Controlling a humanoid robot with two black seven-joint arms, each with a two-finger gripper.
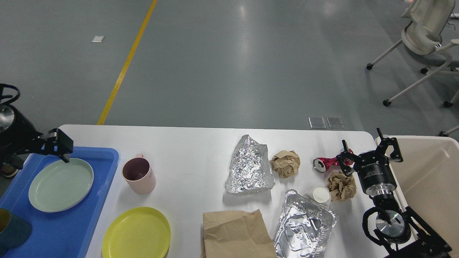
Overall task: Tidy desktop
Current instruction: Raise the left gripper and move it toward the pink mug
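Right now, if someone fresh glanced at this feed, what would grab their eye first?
Probably the crumpled foil shining mid-desktop, with a crushed foil tray nearer the front edge beside a brown paper bag. Next, the bright colours on the left: a yellow plate on the desktop and a green plate in the blue tray. On the right, the right pincer stands open by a crushed red can.
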